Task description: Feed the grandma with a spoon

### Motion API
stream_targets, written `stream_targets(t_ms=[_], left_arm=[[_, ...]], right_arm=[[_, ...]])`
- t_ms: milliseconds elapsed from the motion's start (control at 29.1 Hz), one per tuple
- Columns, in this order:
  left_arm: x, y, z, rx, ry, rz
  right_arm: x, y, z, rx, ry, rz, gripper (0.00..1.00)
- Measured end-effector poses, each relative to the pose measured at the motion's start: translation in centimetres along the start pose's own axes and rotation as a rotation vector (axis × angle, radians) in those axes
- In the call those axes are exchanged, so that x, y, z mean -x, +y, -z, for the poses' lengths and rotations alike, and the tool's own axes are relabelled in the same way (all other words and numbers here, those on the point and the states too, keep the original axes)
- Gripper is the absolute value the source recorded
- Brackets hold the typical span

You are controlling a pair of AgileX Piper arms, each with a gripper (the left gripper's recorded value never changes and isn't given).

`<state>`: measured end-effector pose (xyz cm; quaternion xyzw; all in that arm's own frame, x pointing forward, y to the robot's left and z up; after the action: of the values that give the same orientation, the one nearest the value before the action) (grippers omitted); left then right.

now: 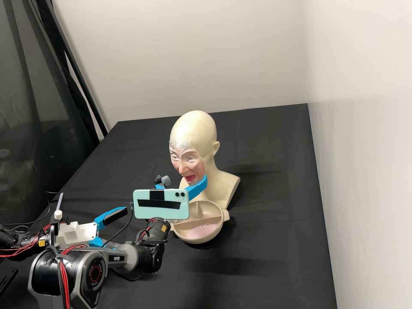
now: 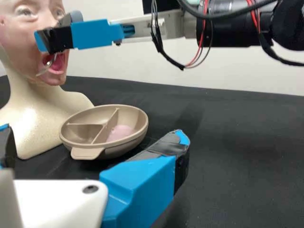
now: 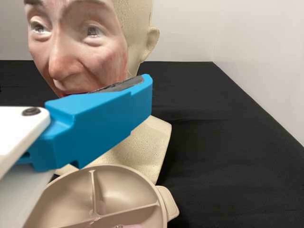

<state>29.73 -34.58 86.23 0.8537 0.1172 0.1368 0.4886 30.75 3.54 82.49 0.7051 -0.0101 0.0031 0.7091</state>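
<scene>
Pinching the spoon (image 2: 49, 65) in your right tool (image 2: 53, 39), you are presenting its tip at the open mouth of the grandma head (image 1: 193, 143), handle rising back toward the tool. Your left tool (image 1: 110, 226) is sitting wide open, low over the bench (image 1: 266, 171), farther off.

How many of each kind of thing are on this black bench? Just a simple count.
Blue-fingered white grippers: 2, left gripper, right gripper
Bald beige mannequin head: 1
Round beige divided bowl: 1
Clear spoon at the mouth: 1
Mint-green phone on an arm: 1
Total: 6
</scene>
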Motion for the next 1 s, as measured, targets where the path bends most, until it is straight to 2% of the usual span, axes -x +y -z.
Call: stream_targets(t_ms=[240, 447, 481, 653, 790, 893, 996], left_arm=[[-0.01, 0.0, 0.0, -0.001, -0.001, 0.002], [-0.01, -0.1, -0.2, -0.002, -0.007, 0.003], [-0.01, -0.1, -0.3, -0.003, -0.012, 0.004], [-0.01, -0.2, -0.8, -0.005, -0.026, 0.007], [0.01, -0.2, -0.9, -0.007, -0.03, 0.006], [0.02, -0.2, -1.0, -0.007, -0.034, 0.006], [0.03, -0.2, -1.2, -0.008, -0.04, 0.007]], right_arm=[[0.1, -0.1, -0.1, 0.0, -0.002, 0.002, 1.0], [0.7, -0.5, -0.7, 0.001, -0.025, 0.021, 1.0], [1.0, -0.6, -0.8, 0.001, -0.029, 0.026, 0.0], [1.9, -0.4, -1.1, 0.0, -0.041, 0.018, 0.0], [2.7, 0.0, -1.5, -0.031, -0.052, -0.003, 0.0], [3.1, 0.2, -1.8, -0.044, -0.049, -0.022, 0.0], [3.4, 0.2, -2.0, -0.044, -0.054, -0.026, 0.0]])
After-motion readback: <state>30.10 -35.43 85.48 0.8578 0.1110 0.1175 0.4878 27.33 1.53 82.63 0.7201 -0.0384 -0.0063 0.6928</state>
